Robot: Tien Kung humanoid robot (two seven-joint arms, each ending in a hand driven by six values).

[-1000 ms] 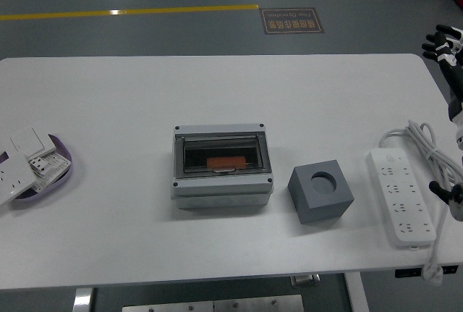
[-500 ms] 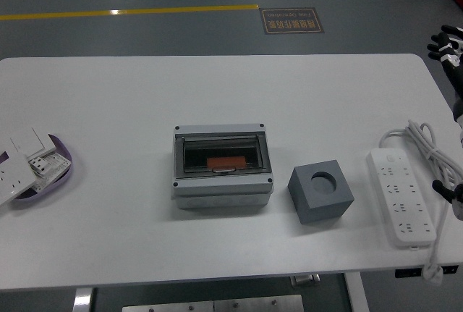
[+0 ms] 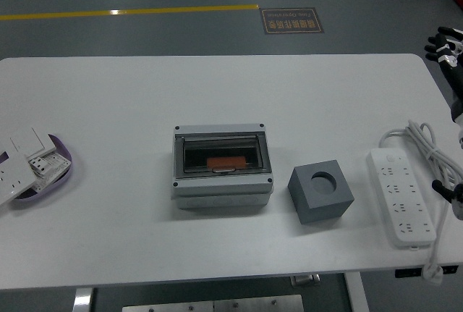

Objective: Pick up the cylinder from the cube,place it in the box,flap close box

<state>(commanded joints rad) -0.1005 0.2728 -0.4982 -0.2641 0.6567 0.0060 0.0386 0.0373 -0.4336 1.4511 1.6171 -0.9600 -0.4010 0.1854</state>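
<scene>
A white table (image 3: pixel 217 87) is seen from above. Near its middle a grey box (image 3: pixel 222 166) stands with its clear flap lying shut over the front; an orange cylinder (image 3: pixel 226 162) is seen through the flap, lying inside the box. Just to the right of the box, apart from it, a dark grey cube (image 3: pixel 321 193) rests with a round socket in its top face; nothing is seated in the socket.

Toward the right edge of the table a white power strip (image 3: pixel 401 197) lies lengthwise, its white cable (image 3: pixel 427 142) looped beside it and trailing off the near right corner. At the left edge a purple dish (image 3: pixel 61 165) holds white switch plates (image 3: pixel 22 158), some overhanging the rim.

The right hand (image 3: pixel 445 43) is seen beyond the far right corner of the table, off the surface, black with white parts; whether its fingers are apart or together cannot be told. Dark parts of the right arm (image 3: pixel 456 200) show at the right edge beside the power strip.
</scene>
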